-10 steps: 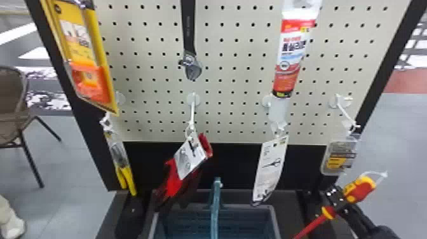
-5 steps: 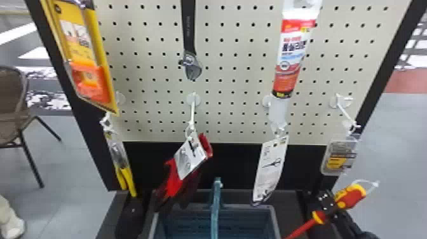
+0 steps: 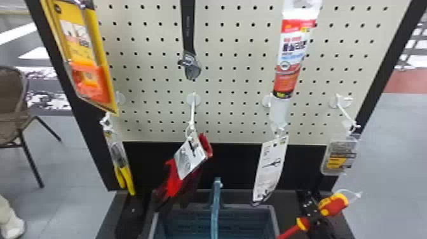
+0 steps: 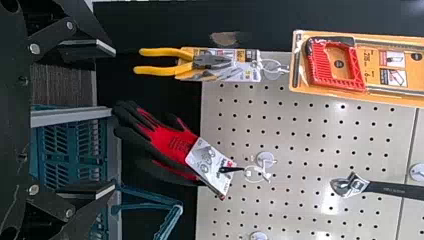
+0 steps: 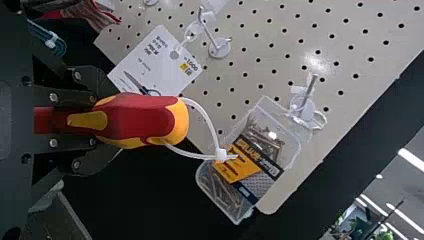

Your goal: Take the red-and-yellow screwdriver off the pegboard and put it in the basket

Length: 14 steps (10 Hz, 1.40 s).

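Right gripper [image 3: 314, 208] is pinching the screwdriver [image 3: 335, 205] lower right, seemingly unhooked; transfer step is needing a leftward carry over the basket [image 3: 251, 208].

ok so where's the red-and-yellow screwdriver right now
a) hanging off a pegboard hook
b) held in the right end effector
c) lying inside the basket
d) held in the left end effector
b: the right end effector is clamped around the screwdriver, off the pegboard and outside the basket.
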### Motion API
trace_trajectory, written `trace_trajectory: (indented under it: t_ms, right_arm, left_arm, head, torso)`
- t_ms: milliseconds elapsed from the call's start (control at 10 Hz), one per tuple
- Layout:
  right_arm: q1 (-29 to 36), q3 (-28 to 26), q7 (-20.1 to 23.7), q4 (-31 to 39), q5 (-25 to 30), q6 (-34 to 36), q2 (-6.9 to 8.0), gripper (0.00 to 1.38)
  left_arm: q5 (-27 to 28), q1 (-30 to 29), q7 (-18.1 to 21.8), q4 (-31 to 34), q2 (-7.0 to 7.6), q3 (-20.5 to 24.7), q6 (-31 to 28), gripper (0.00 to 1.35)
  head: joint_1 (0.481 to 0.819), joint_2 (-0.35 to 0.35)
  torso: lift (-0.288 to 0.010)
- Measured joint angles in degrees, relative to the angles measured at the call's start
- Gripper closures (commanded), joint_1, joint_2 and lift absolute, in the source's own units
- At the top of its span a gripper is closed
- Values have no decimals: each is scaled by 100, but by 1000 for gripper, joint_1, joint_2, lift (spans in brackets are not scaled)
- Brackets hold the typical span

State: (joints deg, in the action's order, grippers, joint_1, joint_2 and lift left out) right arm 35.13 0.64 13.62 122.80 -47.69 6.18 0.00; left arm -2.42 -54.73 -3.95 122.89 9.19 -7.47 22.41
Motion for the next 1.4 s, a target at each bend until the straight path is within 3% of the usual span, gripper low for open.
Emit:
trace_trajectory:
  t_ms: [400,1400]
  right_arm:
    - [-18,488,-269,-24,-243,-101,0,1046]
    - [-366,1059,-250,-679,-633,126,-15,1046]
  left_arm:
    - [-14,18,0,-5,50,-26,-24,337]
    - [-78,99,0,-160,109,-62,51,337]
  head:
    - [549,0]
    - [549,0]
  torso:
    - [-100]
    - [-100]
